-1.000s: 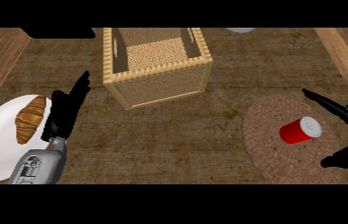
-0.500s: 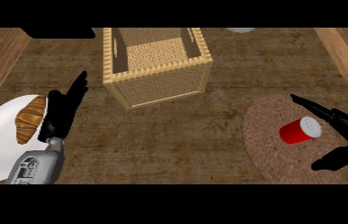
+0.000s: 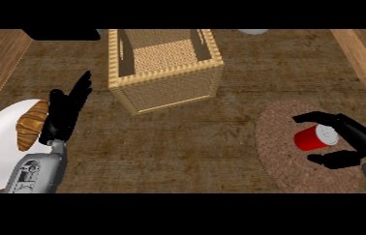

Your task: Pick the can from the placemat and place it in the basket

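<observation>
Head view: right robot hand [image 3: 349, 144] around the red can [image 3: 314, 138] on the placemat [image 3: 286, 161].
Its fingers and thumb curve about the can's sides, not clearly touching. The left robot hand [image 3: 68, 110] rests with straight fingers beside a croissant [image 3: 31, 124]; the wicker basket [image 3: 163, 74] stands well apart on the bench [image 3: 193, 142].

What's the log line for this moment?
right hand: open around red can on placemat | left hand: resting | wicker basket: no can inside

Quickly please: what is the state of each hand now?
Left hand: open, fingers straight, holding nothing, beside the plate.
Right hand: open around the can, not closed on it yet.
</observation>
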